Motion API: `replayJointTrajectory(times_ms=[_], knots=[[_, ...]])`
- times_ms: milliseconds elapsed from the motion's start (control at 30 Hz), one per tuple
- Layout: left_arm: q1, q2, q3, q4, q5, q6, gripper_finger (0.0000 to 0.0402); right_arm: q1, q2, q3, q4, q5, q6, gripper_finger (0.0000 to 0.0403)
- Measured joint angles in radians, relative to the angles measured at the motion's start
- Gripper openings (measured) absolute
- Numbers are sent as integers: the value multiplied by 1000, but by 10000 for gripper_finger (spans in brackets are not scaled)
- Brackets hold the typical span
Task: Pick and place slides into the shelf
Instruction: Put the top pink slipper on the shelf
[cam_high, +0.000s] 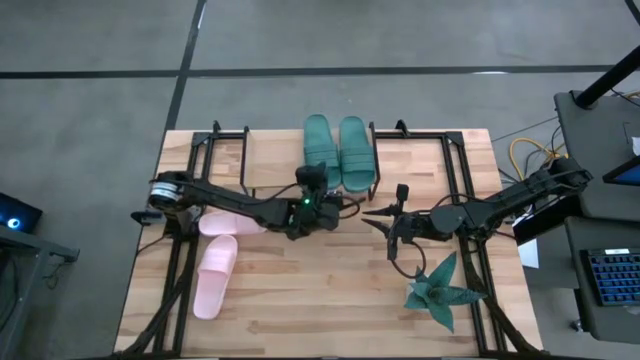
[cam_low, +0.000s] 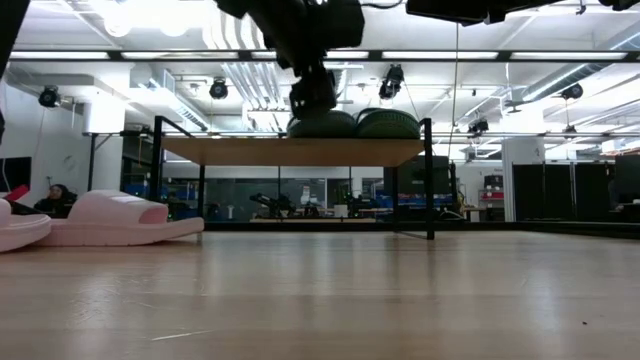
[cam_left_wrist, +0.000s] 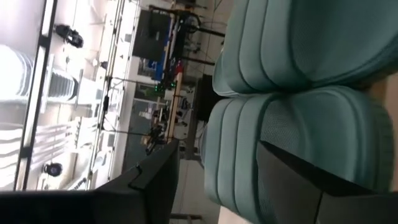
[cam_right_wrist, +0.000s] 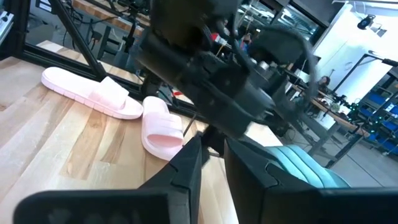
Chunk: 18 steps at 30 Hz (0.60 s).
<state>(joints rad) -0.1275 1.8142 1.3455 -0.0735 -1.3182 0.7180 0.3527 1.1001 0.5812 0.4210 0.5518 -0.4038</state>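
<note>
Both teal slides (cam_high: 338, 150) sit side by side on the shelf (cam_low: 290, 151), toes toward the table's (cam_high: 330, 290) middle. L gripper (cam_high: 312, 178) hovers at the near edge of the left teal one, fingers parted, nothing held. Pink pair (cam_high: 218, 260) lies on the table near the shelf's front left corner, one beside the L arm. R gripper (cam_high: 398, 212) waits right of the shelf, fingers nearly together, empty. Bare wood in front of the shelf; star plant (cam_high: 440, 292) near the R arm.

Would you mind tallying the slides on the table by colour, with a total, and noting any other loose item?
Dark teal-green slides: 2, side by side on the shelf.
Pale pink slides: 2, on the table.
Spiky teal plant: 1.
Total: 4 slides, 5 items.
</note>
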Motion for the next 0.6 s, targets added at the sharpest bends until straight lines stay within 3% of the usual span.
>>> replayJointTrajectory(times_ms=[100, 233, 300, 467, 600], knots=[[-30, -29, -8, -56, -2, -34, 199, 0, 0, 0, -1, 0, 0, 64], [-91, -90, -10, -261, 33, -227, 199, 0, 0, 0, -4, 0, 0, 60], [-121, -119, -10, -396, 128, -364, 199, 0, 0, 0, -5, 0, 0, 59], [-171, -198, -13, -653, 482, -692, 199, 0, 0, 0, -5, 0, 0, 62], [-197, -242, -42, -803, 536, -936, 199, 0, 0, 0, -3, 0, 0, 63]])
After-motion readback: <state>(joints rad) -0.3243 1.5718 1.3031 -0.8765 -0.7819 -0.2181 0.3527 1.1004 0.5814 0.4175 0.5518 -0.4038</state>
